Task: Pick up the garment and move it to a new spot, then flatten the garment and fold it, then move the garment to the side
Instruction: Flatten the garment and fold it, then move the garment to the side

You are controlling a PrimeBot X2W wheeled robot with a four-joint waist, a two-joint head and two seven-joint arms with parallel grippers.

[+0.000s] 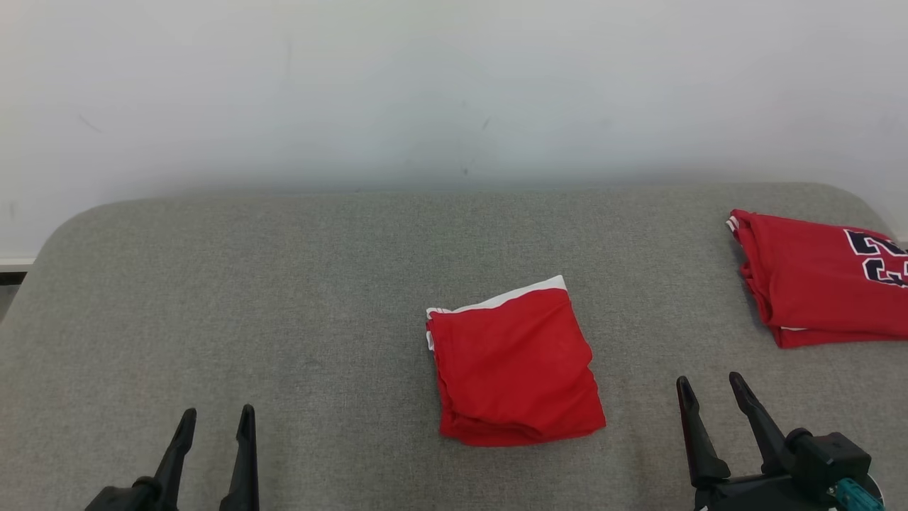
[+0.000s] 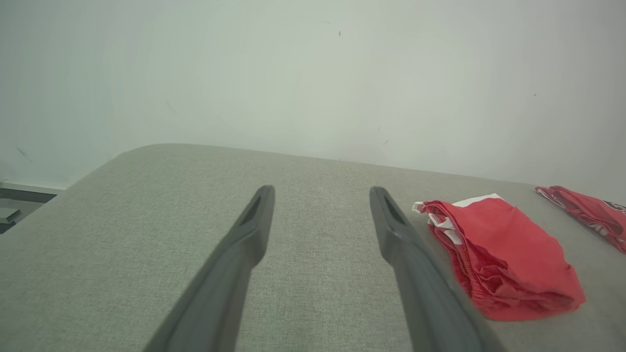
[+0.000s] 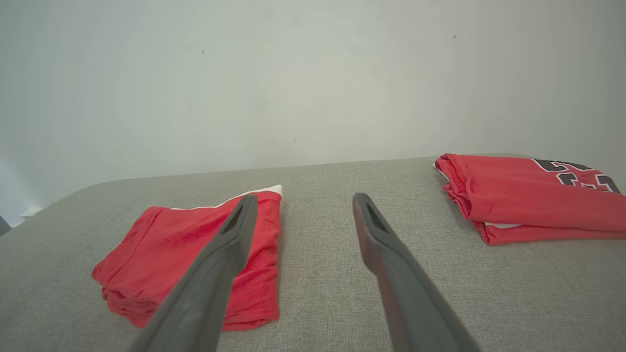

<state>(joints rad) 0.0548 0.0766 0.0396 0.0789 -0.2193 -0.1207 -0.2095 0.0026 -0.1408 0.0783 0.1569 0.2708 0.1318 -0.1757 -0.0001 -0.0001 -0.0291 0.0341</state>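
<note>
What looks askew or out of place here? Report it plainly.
Nothing is spilled or damaged. The folded red garment lies slightly turned on the grey surface, its white trim slanting, and its stacked edges look a little uneven. The second folded red jersey lies neatly at the right.

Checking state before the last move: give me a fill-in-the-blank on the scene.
The left tool and right tool both stand ____, holding nothing.
The folded red garment has a ____ edge strip.
The red numbered jersey lies toward the robot's ____ on the grey cushion.
Missing: open; white; right.
</note>
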